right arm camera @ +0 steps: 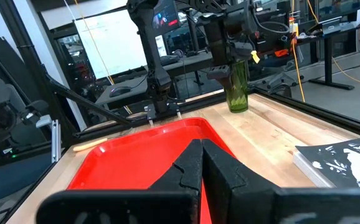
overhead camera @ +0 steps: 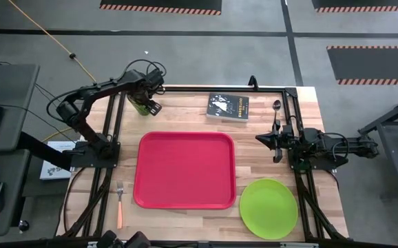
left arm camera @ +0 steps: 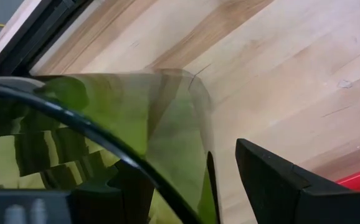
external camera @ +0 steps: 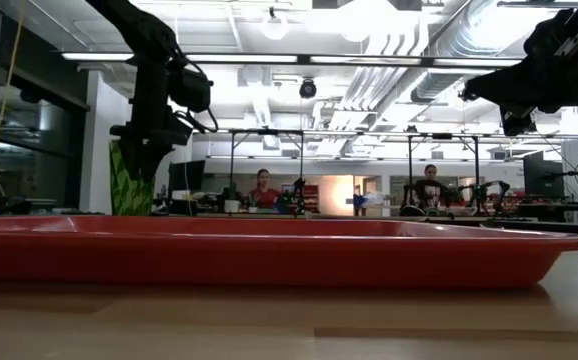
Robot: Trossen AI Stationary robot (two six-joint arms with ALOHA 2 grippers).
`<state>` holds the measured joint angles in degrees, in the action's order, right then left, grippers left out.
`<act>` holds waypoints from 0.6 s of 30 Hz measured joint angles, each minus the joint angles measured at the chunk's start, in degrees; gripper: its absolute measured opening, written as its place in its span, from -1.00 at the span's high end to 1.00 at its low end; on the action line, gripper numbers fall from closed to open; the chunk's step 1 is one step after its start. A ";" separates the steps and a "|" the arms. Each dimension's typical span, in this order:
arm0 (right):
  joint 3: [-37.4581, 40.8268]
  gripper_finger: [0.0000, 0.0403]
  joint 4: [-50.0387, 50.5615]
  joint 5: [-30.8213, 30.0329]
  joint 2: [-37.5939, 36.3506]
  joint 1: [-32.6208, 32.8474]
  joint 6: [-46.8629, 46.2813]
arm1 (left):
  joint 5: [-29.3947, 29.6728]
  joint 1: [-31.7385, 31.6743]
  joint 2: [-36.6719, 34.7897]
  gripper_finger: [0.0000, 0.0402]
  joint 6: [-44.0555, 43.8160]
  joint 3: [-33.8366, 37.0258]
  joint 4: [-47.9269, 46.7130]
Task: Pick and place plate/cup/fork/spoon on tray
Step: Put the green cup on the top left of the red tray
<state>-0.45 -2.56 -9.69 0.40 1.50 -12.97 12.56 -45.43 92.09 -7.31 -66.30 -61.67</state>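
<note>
The green translucent cup (overhead camera: 141,107) stands upright on the table at the far left, beyond the red tray (overhead camera: 185,170). My left gripper (overhead camera: 146,103) is open over the cup's top, holding still; it also shows in the right wrist view (right arm camera: 233,71). The lime-green plate (overhead camera: 268,208) lies flat at the near right, beside the tray. The orange-handled fork (overhead camera: 119,203) lies at the near left. The spoon (overhead camera: 277,107) lies at the far right, partly under my right arm. My right gripper (overhead camera: 261,139) is shut and empty, held above the table right of the tray. My left gripper stands at the cup's rim, fingers pointing down. One finger (left arm camera: 273,180) is outside the cup's wall (left arm camera: 198,143), with a strip of table showing between them. The other shows dark through the green wall. I cannot tell whether either finger touches the cup.
A dark book (overhead camera: 228,107) lies at the far edge, between the cup and the spoon. Black frame rails run along the table's left, right and far sides. People sit in the room beyond the table.
</note>
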 joint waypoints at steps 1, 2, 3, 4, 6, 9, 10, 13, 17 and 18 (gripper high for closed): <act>-0.01 1.00 0.01 0.00 0.00 -0.01 0.00 | 0.00 0.00 -0.02 -0.02 0.00 0.00 0.01; -0.01 1.00 0.01 0.00 0.00 -0.01 0.00 | 0.00 0.00 0.00 -0.02 0.00 0.00 -0.02; -0.02 1.00 0.01 0.00 0.00 -0.01 0.00 | 0.00 0.00 0.00 -0.02 0.00 0.00 -0.02; -0.02 1.00 -0.01 0.00 0.00 0.00 0.00 | 0.00 0.00 0.00 -0.02 0.00 0.00 -0.02; -0.02 1.00 0.01 0.00 0.00 0.00 0.00 | 0.06 0.00 0.00 -0.01 0.00 0.00 -0.02; -0.01 1.00 0.01 0.00 0.00 0.00 0.00 | 0.23 0.00 -0.01 0.03 -0.03 0.00 -0.02; -0.02 1.00 0.00 0.00 0.00 -0.01 0.00 | 0.39 0.00 -0.02 0.05 -0.07 0.00 -0.02; -0.02 1.00 -0.01 0.00 0.00 0.00 0.00 | 0.91 0.00 -0.02 0.15 -0.09 0.00 -0.02; -0.02 1.00 0.00 0.00 0.00 -0.01 0.00 | 1.09 0.00 -0.02 0.31 -0.09 0.00 -0.02; -0.02 1.00 0.01 0.02 0.00 -0.02 0.00 | 1.09 0.00 -0.02 0.36 -0.08 0.00 -0.02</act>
<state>-0.46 -2.55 -9.68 0.40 1.48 -12.97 13.65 -45.43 92.07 -7.39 -66.30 -61.69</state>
